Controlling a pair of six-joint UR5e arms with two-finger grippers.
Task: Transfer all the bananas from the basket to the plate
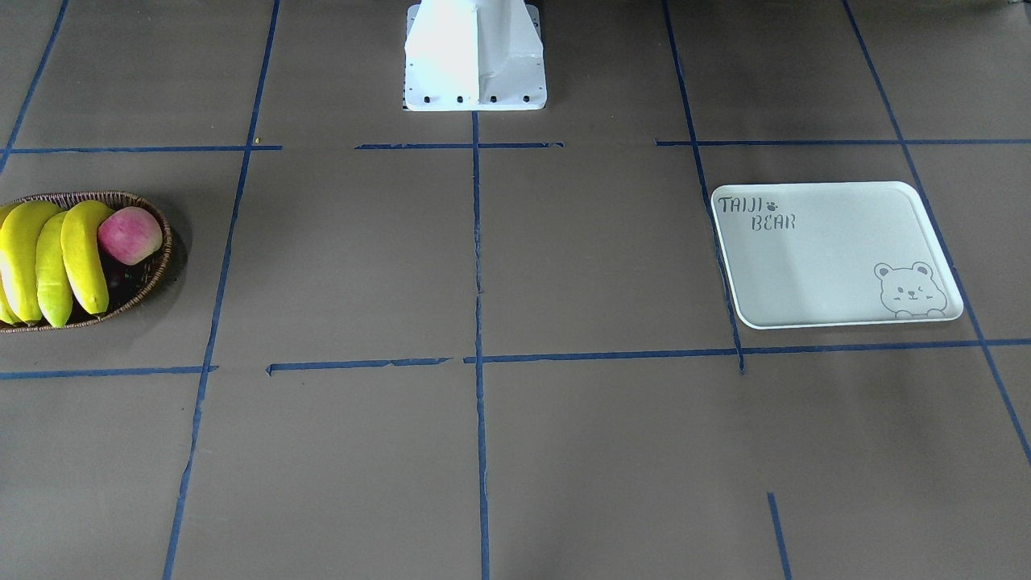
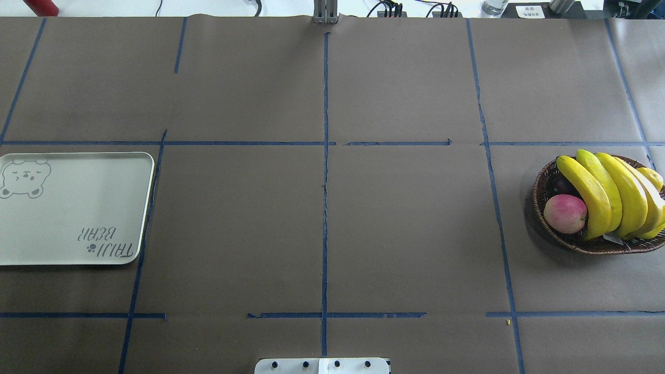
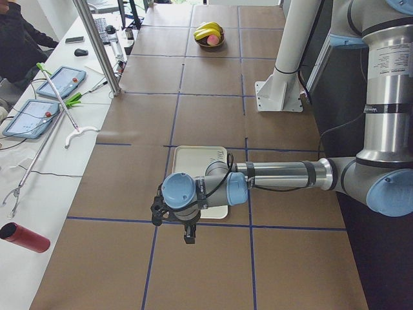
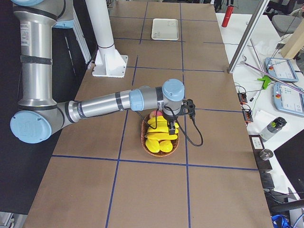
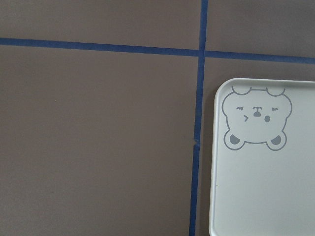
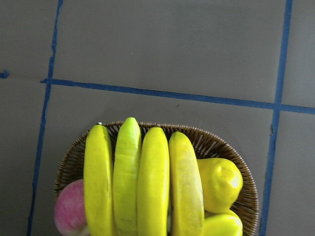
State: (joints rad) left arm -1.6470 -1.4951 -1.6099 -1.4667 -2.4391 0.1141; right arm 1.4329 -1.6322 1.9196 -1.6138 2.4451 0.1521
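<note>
Several yellow bananas (image 2: pixel 608 195) (image 1: pixel 48 258) (image 6: pixel 142 187) lie side by side in the brown wicker basket (image 2: pixel 543 182) (image 1: pixel 153 217) (image 6: pixel 211 142) at the table's right end. The white plate (image 2: pixel 72 208) (image 1: pixel 830 258) (image 5: pixel 266 196) with the bear drawing lies bare at the left end. My right gripper (image 4: pixel 170 124) hangs just above the bananas, seen only in the exterior right view, so I cannot tell its state. My left gripper (image 3: pixel 188 237) hovers over the table by the plate's outer end, seen only in the exterior left view, state unclear.
A pink-red apple (image 2: pixel 565 213) (image 6: pixel 69 214) and a yellow oval fruit (image 6: pixel 219 179) share the basket. The white robot base (image 1: pixel 475 56) stands at the table's middle edge. A metal post (image 3: pixel 97 45), a red cylinder (image 3: pixel 24 237) and tablets (image 3: pixel 61 81) line the operators' side.
</note>
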